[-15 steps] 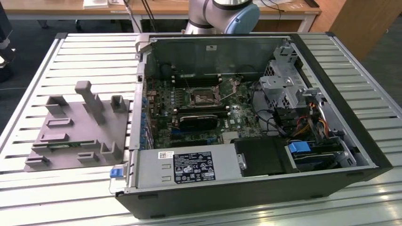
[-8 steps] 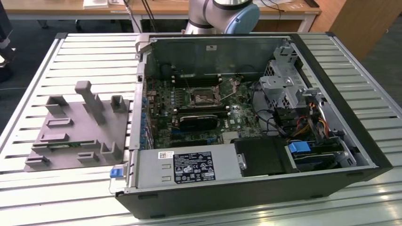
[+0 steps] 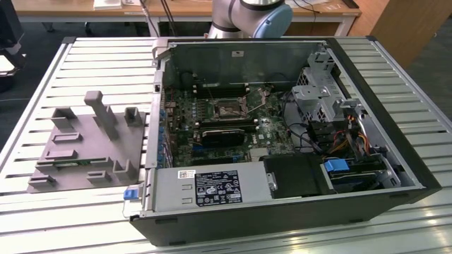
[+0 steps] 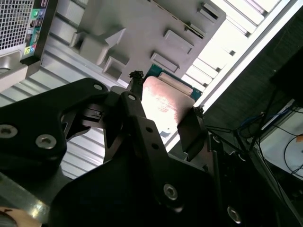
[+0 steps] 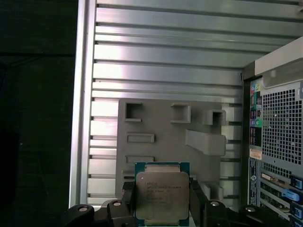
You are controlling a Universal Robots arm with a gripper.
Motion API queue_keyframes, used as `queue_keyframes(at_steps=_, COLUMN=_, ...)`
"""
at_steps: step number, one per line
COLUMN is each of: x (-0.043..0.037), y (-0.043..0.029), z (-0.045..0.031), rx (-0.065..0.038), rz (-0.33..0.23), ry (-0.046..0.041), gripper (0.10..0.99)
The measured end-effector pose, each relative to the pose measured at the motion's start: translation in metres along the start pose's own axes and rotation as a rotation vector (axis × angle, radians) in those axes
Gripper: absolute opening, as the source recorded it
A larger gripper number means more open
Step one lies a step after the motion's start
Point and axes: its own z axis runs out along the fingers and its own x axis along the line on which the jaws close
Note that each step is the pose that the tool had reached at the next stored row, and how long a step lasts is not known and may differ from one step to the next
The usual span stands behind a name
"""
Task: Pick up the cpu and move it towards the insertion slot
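The cpu is pinched edge to edge by the tool, over one edge of the grey tray in both wrist views. The exterior view shows the insertion slot inside the open computer case, just beside the tray on the slatted metal surface. A wooden desk stands beyond the case.

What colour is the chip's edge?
Green, framing the silvery top of the cpu; clearest in the first wrist view.
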Motion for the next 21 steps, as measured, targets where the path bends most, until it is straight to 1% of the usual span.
queue_keyframes(at_steps=11, x=-0.022, y=-0.0004, z=0.0013, rx=0.0, rz=0.0, ry=0.0, gripper=0.541)
queue_keyframes(at_steps=21, x=-0.0464, y=-0.001, z=0.0028, rx=0.0, rz=0.0, ry=0.0001, gripper=0.541)
